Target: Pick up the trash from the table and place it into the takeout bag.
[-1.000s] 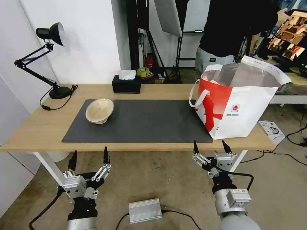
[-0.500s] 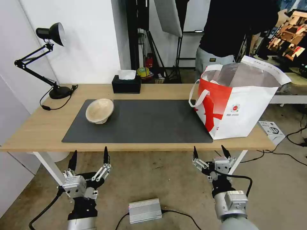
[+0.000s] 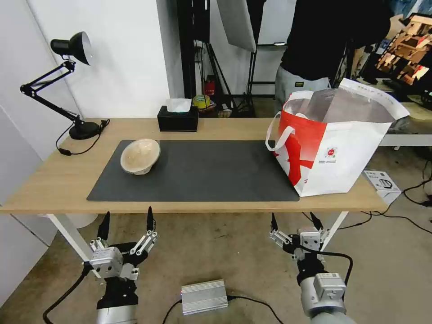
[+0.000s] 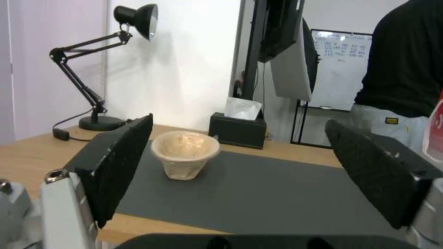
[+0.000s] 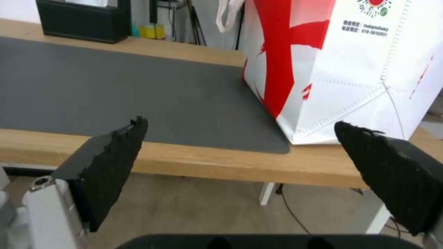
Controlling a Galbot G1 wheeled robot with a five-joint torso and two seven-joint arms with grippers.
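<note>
Tan pulp bowl (image 3: pixel 140 155) left-centre on mat (image 3: pixel 202 173), takeout bag (image 3: pixel 335 148) right of desk (image 3: pixel 54 182); tissue box (image 3: pixel 177 118) and lamp (image 3: pixel 67 85) behind. Left hand (image 3: pixel 126 221) and right hand (image 3: pixel 292 219) spread, empty, below desk edge

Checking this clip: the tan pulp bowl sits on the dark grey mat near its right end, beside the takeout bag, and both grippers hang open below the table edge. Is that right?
Not quite. The tan pulp bowl sits near the left end of the dark grey mat, far from the takeout bag at the right end, as the head view shows. The rest holds: the left gripper and right gripper hang open below the table edge.
</note>
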